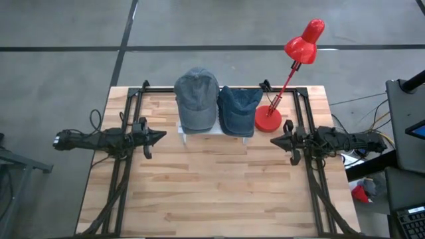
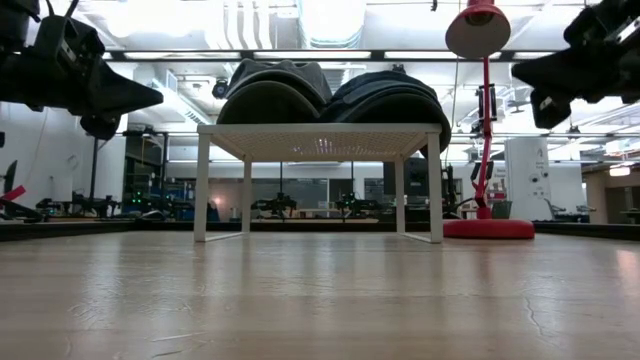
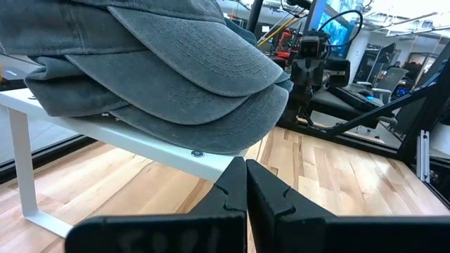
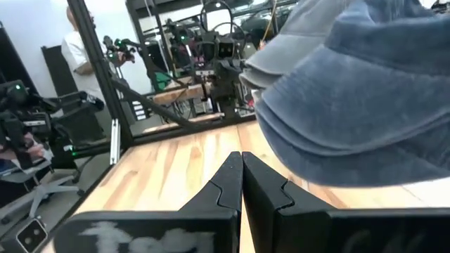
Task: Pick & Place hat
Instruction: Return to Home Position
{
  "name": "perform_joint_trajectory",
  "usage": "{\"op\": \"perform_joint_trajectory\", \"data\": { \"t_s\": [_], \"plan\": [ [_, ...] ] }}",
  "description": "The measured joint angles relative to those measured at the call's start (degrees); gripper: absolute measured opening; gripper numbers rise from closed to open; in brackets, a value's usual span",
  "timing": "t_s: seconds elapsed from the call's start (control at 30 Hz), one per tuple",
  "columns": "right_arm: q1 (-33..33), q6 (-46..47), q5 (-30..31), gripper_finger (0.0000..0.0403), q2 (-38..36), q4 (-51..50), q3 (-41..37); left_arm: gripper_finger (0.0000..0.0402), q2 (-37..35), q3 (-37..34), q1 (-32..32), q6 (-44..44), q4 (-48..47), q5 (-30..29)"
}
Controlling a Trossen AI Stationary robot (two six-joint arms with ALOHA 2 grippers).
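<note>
While both arms hang off to the sides, we see the gray caps (image 1: pixel 196 99) stacked on the left half of the shelf (image 2: pixel 320 128). They are washed, denim-like cloth with domed crowns and curved brims nested one over another. Blue caps (image 1: pixel 238 109) sit just beside them on the right half, same soft cloth. Shelf is white metal with a flat perforated top and thin legs, and stands at the far middle of the table (image 1: pixel 219 192), which is pale wood strips with visible grain. Red lamp (image 1: pixel 269 119) has a round base, thin stem and bell shade, and stands just right of the shelf. Left gripper (image 1: pixel 161 137) hangs left of the shelf above the table, dark pointed fingers pressed together, empty. Right gripper (image 1: pixel 273 141) mirrors it near the lamp base, fingers together, empty.
</note>
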Motion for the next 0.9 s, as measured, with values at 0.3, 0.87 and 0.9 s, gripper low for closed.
{"op": "perform_joint_trajectory", "data": {
  "t_s": [0.3,0.87,0.9],
  "plan": [
    [0.00,-2.37,0.16,0.0008,0.29,-1.10,-1.24,0.0000,0.10,-0.02,0.01,0.02,-0.01,-0.02],
    [0.00,-4.32,0.20,0.0008,0.32,-1.10,-1.24,0.0000,0.11,-0.04,0.01,-0.59,1.34,0.02],
    [0.00,-4.33,0.20,0.0008,0.32,-1.10,-1.24,0.0000,0.11,-0.04,0.00,-0.59,1.36,0.02]
  ]
}}
